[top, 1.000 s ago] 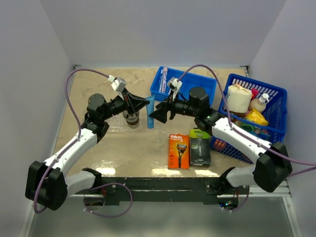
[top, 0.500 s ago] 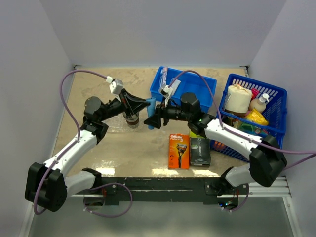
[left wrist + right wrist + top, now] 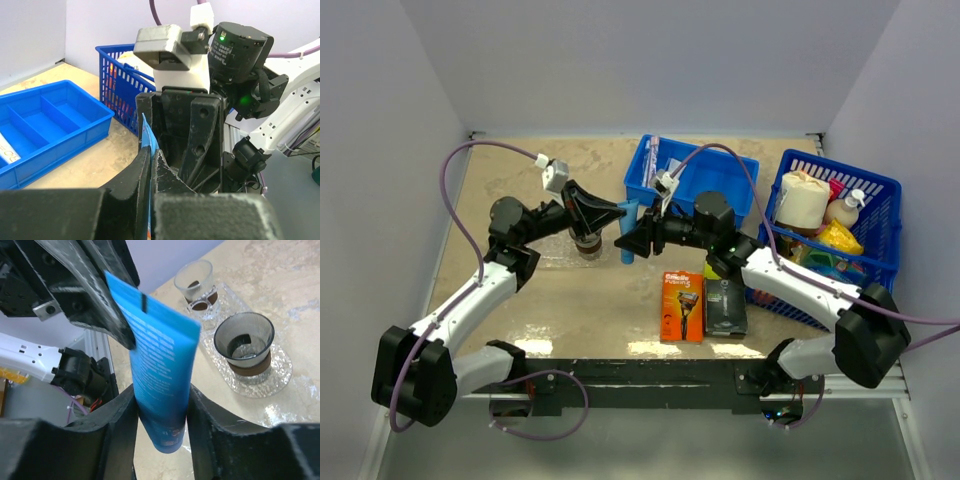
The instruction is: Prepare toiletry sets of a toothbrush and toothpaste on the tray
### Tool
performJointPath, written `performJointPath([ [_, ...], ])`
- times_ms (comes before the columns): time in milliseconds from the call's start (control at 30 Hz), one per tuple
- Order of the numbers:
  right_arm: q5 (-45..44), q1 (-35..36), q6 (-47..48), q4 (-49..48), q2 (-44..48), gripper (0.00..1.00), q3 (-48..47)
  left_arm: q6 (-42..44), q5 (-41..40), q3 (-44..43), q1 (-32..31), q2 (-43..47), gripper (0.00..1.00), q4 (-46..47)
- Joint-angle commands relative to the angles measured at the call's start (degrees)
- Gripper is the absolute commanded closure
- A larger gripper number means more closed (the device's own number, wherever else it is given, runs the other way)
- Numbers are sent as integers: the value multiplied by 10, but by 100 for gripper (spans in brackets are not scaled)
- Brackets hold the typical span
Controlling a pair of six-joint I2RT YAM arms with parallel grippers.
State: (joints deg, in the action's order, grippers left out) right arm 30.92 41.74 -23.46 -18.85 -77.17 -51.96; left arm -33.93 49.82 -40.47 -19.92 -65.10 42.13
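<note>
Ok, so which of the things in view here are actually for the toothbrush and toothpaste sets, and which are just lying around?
For the job:
toothpaste tube, held in mid-air
toothbrush, in the blue bin
two cups
clear tray under them

Just lying about:
orange razor pack
dark razor pack
blue basket and its contents

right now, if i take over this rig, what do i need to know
Left tool: shut on the flat end of the blue toothpaste tube, between the two arms.
Right tool: fingers against both sides of the tube's lower end; handover midway.
Tray: two cups stand on it; both look empty.
Toothbrush: in the blue bin.
Done: tube picked up.
Left: finish the handover, set the tube on the tray, add the toothbrush.
</note>
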Motion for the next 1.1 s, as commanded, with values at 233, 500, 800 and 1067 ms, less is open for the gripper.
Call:
performJointPath([
  [233, -8, -2, -12, -38, 18, 87, 7, -9, 17, -6, 2, 3, 100, 44],
  [500, -32, -2, -7, -16, 26, 49, 2, -5, 17, -5, 3, 4, 100, 41],
  [800, -173, -8, 56, 97, 125, 22, -2, 156, -119, -29, 45, 91, 100, -163],
  [1067, -305, -10, 104, 153, 220, 20, 20, 250, -313, -29, 92, 158, 100, -268],
])
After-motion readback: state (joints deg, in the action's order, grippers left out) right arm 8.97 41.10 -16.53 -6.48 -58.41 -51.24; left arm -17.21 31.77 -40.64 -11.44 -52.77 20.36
